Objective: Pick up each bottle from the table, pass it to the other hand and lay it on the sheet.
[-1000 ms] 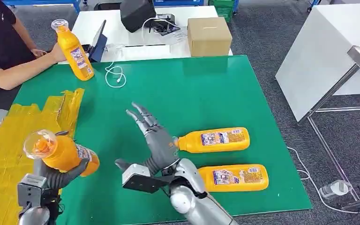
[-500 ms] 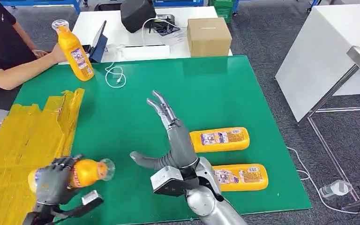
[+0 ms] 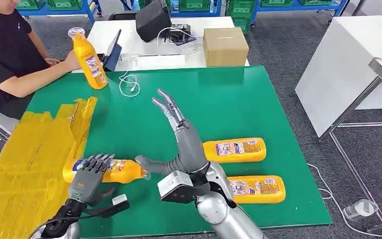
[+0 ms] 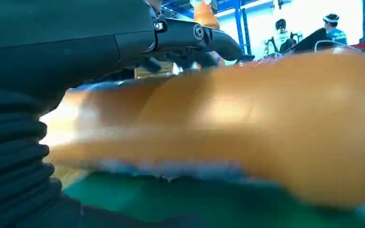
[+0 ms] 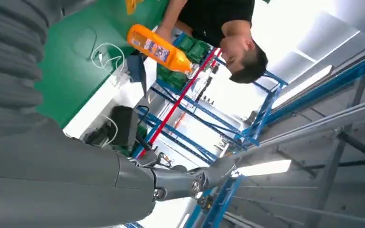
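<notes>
The orange bottle [image 3: 110, 171] lies on its side under my left hand [image 3: 88, 176], straddling the right edge of the yellow sheet [image 3: 27, 154] with its clear-capped neck out over the green table top [image 3: 229, 104]. My fingers are opening over its smooth, rounded plastic body, so I judge the laying-down done; now comes letting go without rolling it. My right hand [image 3: 181, 139] is empty, fingers spread and raised. Two more labelled bottles [image 3: 234, 150] lie flat just beside that arm. The sheet looks crinkled and thin. A person [image 3: 10, 55] holds another bottle [image 3: 88, 59] upright at the far corner.
</notes>
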Controlling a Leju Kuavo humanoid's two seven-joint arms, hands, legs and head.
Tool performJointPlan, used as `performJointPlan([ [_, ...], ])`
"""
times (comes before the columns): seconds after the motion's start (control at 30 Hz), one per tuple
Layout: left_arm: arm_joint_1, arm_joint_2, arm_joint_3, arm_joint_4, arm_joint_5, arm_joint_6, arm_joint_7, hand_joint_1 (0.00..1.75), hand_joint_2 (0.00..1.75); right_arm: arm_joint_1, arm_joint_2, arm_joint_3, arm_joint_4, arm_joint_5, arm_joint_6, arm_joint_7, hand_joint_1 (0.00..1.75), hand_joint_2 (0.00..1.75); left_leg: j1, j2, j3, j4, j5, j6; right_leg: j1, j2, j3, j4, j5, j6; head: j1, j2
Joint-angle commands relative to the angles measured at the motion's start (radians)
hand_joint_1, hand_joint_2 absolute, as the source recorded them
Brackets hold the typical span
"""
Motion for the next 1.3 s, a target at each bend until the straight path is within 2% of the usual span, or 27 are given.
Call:
performJointPlan([
  [0.03, 0.086, 0.053, -0.055, 0.076, 0.017, -0.047, 0.005, 0.0, 0.0, -0.016, -0.044, 0.012, 0.019, 0.008, 0.003, 0.008, 0.0, 1.75, 0.0, 0.005, -0.008, 0.001, 0.003, 0.001, 0.0, 0.005, -0.01, 0.003, 0.004, 0.0, 0.0, 0.0],
  [0.07, 0.09, 0.055, -0.043, 0.058, 0.024, -0.056, 0.003, 0.0, 0.0, -0.015, -0.045, 0.011, 0.021, 0.011, 0.005, 0.01, 0.0, 1.75, 0.0, 0.004, -0.006, 0.001, 0.003, 0.001, 0.0, 0.004, -0.007, 0.002, 0.003, 0.0, 0.0, 0.0],
  [0.1, 0.09, 0.061, -0.038, 0.048, 0.025, -0.058, 0.002, 0.0, 0.0, -0.014, -0.046, 0.009, 0.023, 0.011, 0.005, 0.01, 0.0, 1.75, 0.002, 0.011, -0.016, 0.0, 0.005, 0.001, 0.002, 0.011, -0.018, -0.001, 0.009, -0.002, 0.0, 0.0],
  [0.13, 0.097, 0.068, -0.023, 0.024, 0.031, -0.067, 0.001, 0.0, 0.0, -0.014, -0.045, 0.008, 0.027, 0.013, 0.009, 0.011, 0.0, 1.75, 0.0, 0.005, -0.006, 0.001, 0.002, 0.001, 0.0, 0.005, 0.001, 0.001, 0.004, 0.0, 0.0, 0.0],
  [0.17, 0.101, 0.071, -0.009, 0.011, 0.034, -0.074, 0.002, 0.0, 0.0, -0.011, -0.044, 0.006, 0.029, 0.013, 0.009, 0.011, 0.0, 1.75, 0.0, 0.005, -0.006, 0.001, 0.002, 0.001, 0.0, 0.005, 0.003, 0.001, 0.004, 0.0, 0.0, 0.0],
  [0.27, 0.115, 0.083, 0.035, -0.028, 0.04, -0.086, 0.002, 0.0, 0.0, -0.002, -0.048, 0.005, 0.027, 0.016, 0.008, 0.01, 0.0, 1.75, 0.0, 0.006, -0.006, 0.001, 0.002, 0.001, -0.001, 0.006, 0.002, 0.0, 0.004, 0.0, 0.0, 0.0],
  [0.3, 0.115, 0.087, 0.043, -0.035, 0.043, -0.09, 0.001, 0.0, 0.0, 0.002, -0.05, 0.005, 0.026, 0.016, 0.007, 0.01, 0.0, 1.75, 0.0, 0.01, -0.009, 0.0, 0.003, 0.001, 0.0, 0.009, -0.003, -0.001, 0.006, -0.001, 0.0, 0.0],
  [0.37, 0.143, 0.065, 0.106, -0.1, 0.091, -0.054, -0.032, 0.0, 0.0, 0.017, -0.059, 0.004, 0.012, 0.031, -0.001, 0.005, 0.0, 1.75, -0.001, 0.006, -0.008, 0.001, 0.002, 0.001, -0.001, 0.005, -0.001, 0.0, 0.004, 0.0, 0.0, 0.0],
  [0.4, 0.15, 0.061, 0.117, -0.122, 0.098, -0.053, -0.039, 0.0, 0.0, 0.02, -0.062, 0.004, 0.008, 0.037, -0.004, 0.003, 0.0, 1.75, 0.001, 0.01, -0.012, 0.001, 0.003, 0.001, 0.001, 0.009, -0.006, -0.001, 0.007, -0.001, 0.0, 0.0],
  [0.47, 0.197, -0.013, 0.243, -0.262, 0.216, 0.073, -0.132, 0.0, 0.0, 0.044, -0.085, 0.003, -0.016, 0.082, -0.028, 0.006, 0.0, 1.75, 0.0, 0.009, -0.011, 0.002, 0.002, 0.001, 0.0, 0.007, -0.005, 0.001, 0.005, 0.0, 0.0, 0.0],
  [0.53, 0.219, -0.056, 0.313, -0.358, 0.253, 0.09, -0.161, 0.0, 0.0, 0.064, -0.107, 0.0, -0.037, 0.116, -0.05, 0.002, 0.0, 1.75, 0.001, 0.01, -0.012, 0.002, 0.002, 0.002, 0.001, 0.009, -0.007, 0.0, 0.005, 0.0, 0.0, 0.0],
  [0.57, 0.222, -0.073, 0.353, -0.4, 0.283, 0.092, -0.182, 0.0, 0.0, 0.09, -0.128, -0.005, -0.064, 0.128, -0.067, -0.019, 0.0, 1.75, 0.002, 0.015, -0.014, 0.001, 0.002, 0.002, 0.003, 0.013, -0.01, -0.001, 0.006, 0.0, 0.0, 0.0],
  [0.7, 0.221, -0.121, 0.445, -0.473, 0.432, 0.117, -0.269, 0.0, 0.0, 0.149, -0.187, -0.033, -0.132, 0.107, -0.055, -0.05, 0.0, 1.75, 0.003, 0.011, -0.023, 0.004, 0.003, 0.002, 0.003, 0.009, -0.019, -0.001, 0.007, 0.0, 0.001, 0.0],
  [0.73, 0.218, -0.153, 0.479, -0.503, 0.552, 0.091, -0.316, 0.0, 0.0, 0.176, -0.214, -0.047, -0.16, 0.127, -0.053, -0.056, 0.0, 1.75, 0.003, 0.012, -0.024, 0.004, 0.002, 0.002, 0.003, 0.01, -0.02, -0.001, 0.007, 0.0, 0.001, 0.0],
  [0.83, 0.219, -0.164, 0.493, -0.512, 0.554, 0.083, -0.327, 0.0, 0.0, 0.192, -0.225, -0.058, -0.176, 0.131, -0.05, -0.061, 0.0, 1.75, 0.002, 0.012, -0.025, 0.003, 0.002, 0.002, 0.002, 0.01, -0.02, -0.001, 0.007, 0.0, 0.0, 0.0],
  [0.9, 0.22, -0.2, 0.53, -0.557, 0.885, -0.162, -0.382, 0.0, 0.0, 0.231, -0.286, -0.064, -0.206, 0.177, 0.034, -0.013, 0.0, 1.75, 0.001, 0.013, -0.027, 0.003, 0.002, 0.002, 0.001, 0.011, -0.021, -0.001, 0.007, 0.0, 0.001, 0.0],
  [0.93, 0.219, -0.212, 0.547, -0.563, 0.965, -0.232, -0.382, 0.0, 0.0, 0.257, -0.296, -0.08, -0.215, 0.19, 0.029, -0.013, 0.0, 1.75, 0.002, 0.013, -0.027, 0.004, 0.002, 0.002, 0.002, 0.011, -0.022, -0.001, 0.007, 0.0, 0.0, 0.0],
  [1.0, 0.226, -0.248, 0.574, -0.606, 1.221, -0.489, -0.382, 0.0, 0.0, 0.318, -0.332, -0.103, -0.247, 0.225, 0.027, -0.019, 0.0, 1.75, 0.001, 0.011, -0.029, 0.003, 0.002, 0.002, 0.001, 0.009, -0.023, -0.002, 0.007, 0.0, 0.0, 0.0],
  [1.03, 0.232, -0.257, 0.582, -0.614, 1.221, -0.502, -0.382, 0.0, 0.0, 0.337, -0.343, -0.109, -0.26, 0.228, 0.024, -0.022, 0.0, 1.75, 0.002, 0.011, -0.029, 0.003, 0.002, 0.002, 0.002, 0.009, -0.023, -0.003, 0.007, 0.0, 0.0, 0.0],
  [1.1, 0.239, -0.307, 0.617, -0.618, 1.394, -0.738, -0.346, 0.0, 0.0, 0.409, -0.383, -0.127, -0.305, 0.285, 0.032, -0.006, 0.0, 1.75, 0.0, 0.012, -0.03, 0.003, 0.002, 0.002, 0.001, 0.01, -0.025, -0.001, 0.007, 0.0, 0.0, 0.0],
  [1.17, 0.252, -0.339, 0.622, -0.643, 1.407, -0.787, -0.347, 0.0, 0.0, 0.457, -0.412, -0.136, -0.331, 0.303, 0.024, -0.002, 0.0, 1.75, 0.001, 0.011, -0.03, 0.003, 0.001, 0.003, 0.001, 0.009, -0.024, -0.002, 0.007, 0.0, 0.0, 0.0],
  [1.3, 0.295, -0.385, 0.577, -0.708, 1.459, -0.915, -0.33, 0.0, 0.0, 0.546, -0.533, -0.102, -0.393, 0.387, -0.008, 0.117, 0.0, 1.75, 0.0, 0.012, -0.032, 0.004, 0.001, 0.003, 0.0, 0.01, -0.026, -0.001, 0.007, 0.001, 0.0, 0.0],
])
